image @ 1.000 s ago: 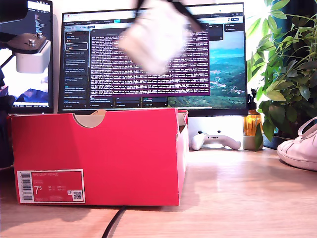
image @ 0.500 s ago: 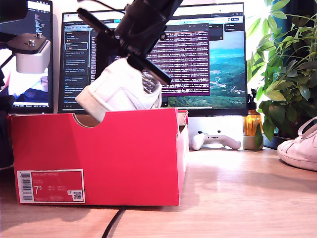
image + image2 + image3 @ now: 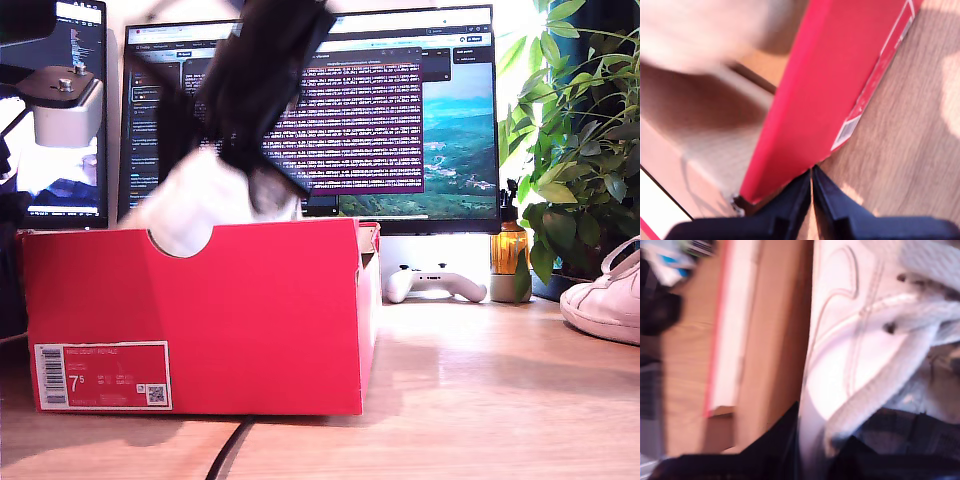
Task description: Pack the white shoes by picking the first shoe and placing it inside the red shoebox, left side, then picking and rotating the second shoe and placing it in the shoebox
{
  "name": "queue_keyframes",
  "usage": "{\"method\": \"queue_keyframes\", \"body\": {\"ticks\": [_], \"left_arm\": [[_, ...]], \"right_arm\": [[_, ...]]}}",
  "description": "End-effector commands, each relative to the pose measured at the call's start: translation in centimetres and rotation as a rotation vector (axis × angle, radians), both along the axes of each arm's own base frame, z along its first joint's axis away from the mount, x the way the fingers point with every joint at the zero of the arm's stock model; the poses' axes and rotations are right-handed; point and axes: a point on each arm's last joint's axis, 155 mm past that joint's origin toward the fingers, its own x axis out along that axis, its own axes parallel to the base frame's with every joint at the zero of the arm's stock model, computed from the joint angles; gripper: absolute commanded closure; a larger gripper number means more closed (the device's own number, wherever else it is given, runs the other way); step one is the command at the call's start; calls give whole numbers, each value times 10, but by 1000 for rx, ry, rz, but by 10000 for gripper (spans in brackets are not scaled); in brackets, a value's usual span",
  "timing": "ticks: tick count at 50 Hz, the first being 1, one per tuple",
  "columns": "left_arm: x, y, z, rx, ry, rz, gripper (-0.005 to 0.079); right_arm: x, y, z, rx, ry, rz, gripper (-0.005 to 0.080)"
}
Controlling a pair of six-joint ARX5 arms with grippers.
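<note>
Here, going from the exterior view's left, the red shoebox (image 3: 200, 320) stands on the desk (image 3: 480, 400) near its front edge, label side toward the camera. My second gripper (image 3: 812, 450) is clamped on the first white shoe (image 3: 205, 205), gripping its collar wall, one finger inside the opening and one outside. That hold lets the shoe hang sole-down, so it can go into the box without snagging a wall. The shoe is blurred and partly below the box's top edge, showing through the half-round notch, toward the exterior view's left end of the box; I judge the placing step nearly done, though I cannot tell if the sole touches the brown floor.

My first gripper (image 3: 811, 187) has its fingers pressed together on nothing, hovering over the box's front corner, out of the way.

Further right, the second white shoe (image 3: 605, 300) waits at the desk's edge, on the exterior view's right, beside the plant (image 3: 580, 130).
</note>
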Motion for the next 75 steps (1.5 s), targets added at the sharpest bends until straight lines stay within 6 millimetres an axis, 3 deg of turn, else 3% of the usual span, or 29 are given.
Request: {"method": "queue_keyframes", "body": {"ticks": [1,13,30,39,46,56,69,75], "left_arm": [[3,-2,2,-3,-6,0,761],[3,-2,3,-5,-8,0,761],[3,-2,3,-6,-10,0,761],[3,-2,3,-6,-9,0,761],[3,-2,3,-6,-9,0,761],[3,-2,3,-5,-9,0,761],[1,-1,1,1,1,0,761],[1,-1,1,0,1,0,761]], "right_arm": [[8,6,14,27,-47,-13,765],[19,-1,4,-16,-67,-69,765],[14,2,-20,-50,-34,-57,763],[13,5,-21,-47,-32,-54,758],[13,9,-18,-28,-40,-46,692],[14,22,-7,36,-57,-16,468],[15,23,-4,32,-85,7,447],[23,17,11,3,-125,37,447]]}}
